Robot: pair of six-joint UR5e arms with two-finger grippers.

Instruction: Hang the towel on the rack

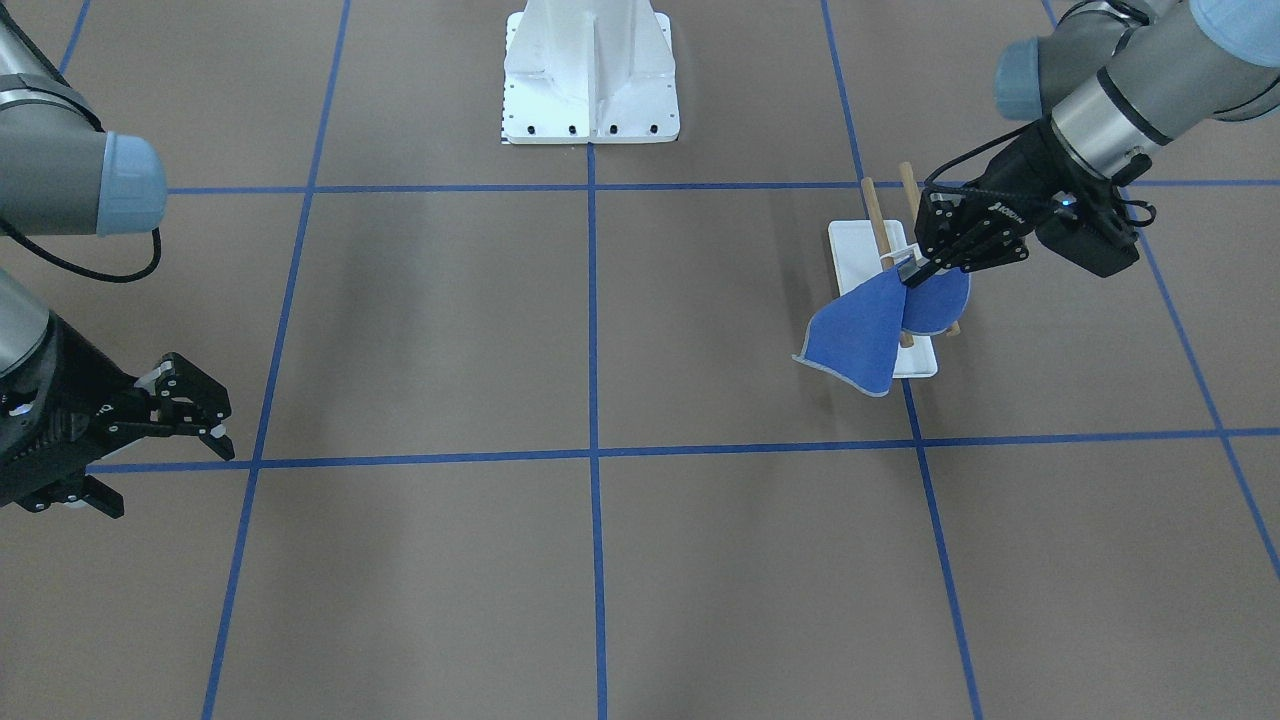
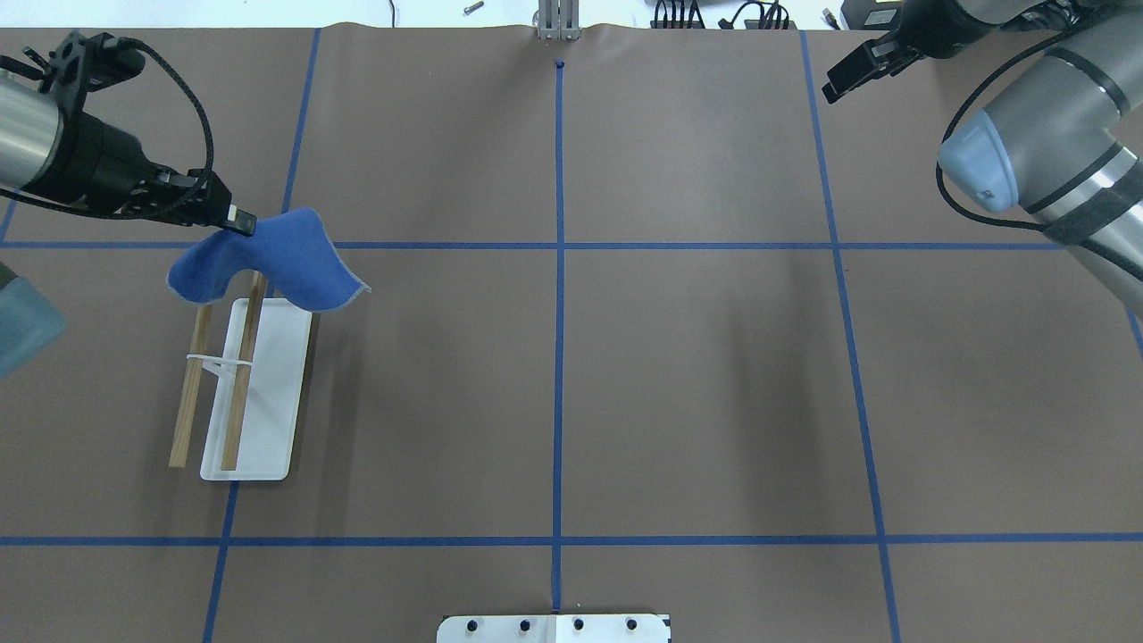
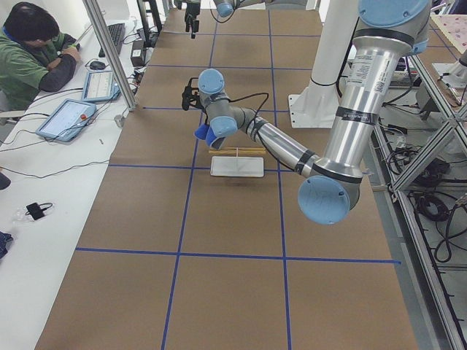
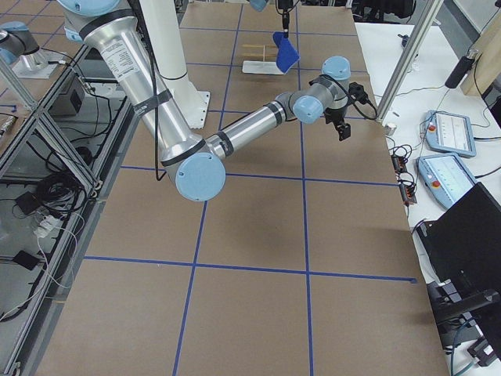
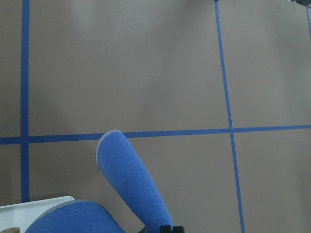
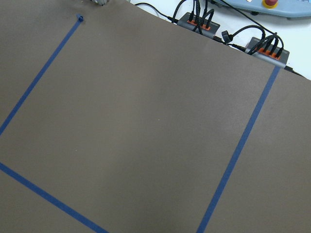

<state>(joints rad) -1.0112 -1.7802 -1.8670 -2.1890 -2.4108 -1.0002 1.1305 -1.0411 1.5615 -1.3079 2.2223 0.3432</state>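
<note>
The rack (image 2: 268,393) stands on the table's left part, with a white base and two wooden dowels (image 2: 192,384); it also shows in the front view (image 1: 855,250). The blue towel (image 2: 268,259) hangs in two lobes over the dowels' far ends (image 1: 860,335). My left gripper (image 2: 239,221) is shut on the towel's upper fold and holds it above the rack (image 1: 908,272). The left wrist view shows the towel (image 5: 131,184) hanging below. My right gripper (image 1: 170,477) is open and empty, far from the rack, over the table's right far part.
The large white bolted pedestal (image 1: 590,70) stands at the robot's side of the table, in the middle. Blue tape lines (image 2: 558,357) cross the brown table. A person sits at a side desk with tablets (image 3: 69,117). Cable hubs (image 6: 197,22) lie beyond the table's far edge.
</note>
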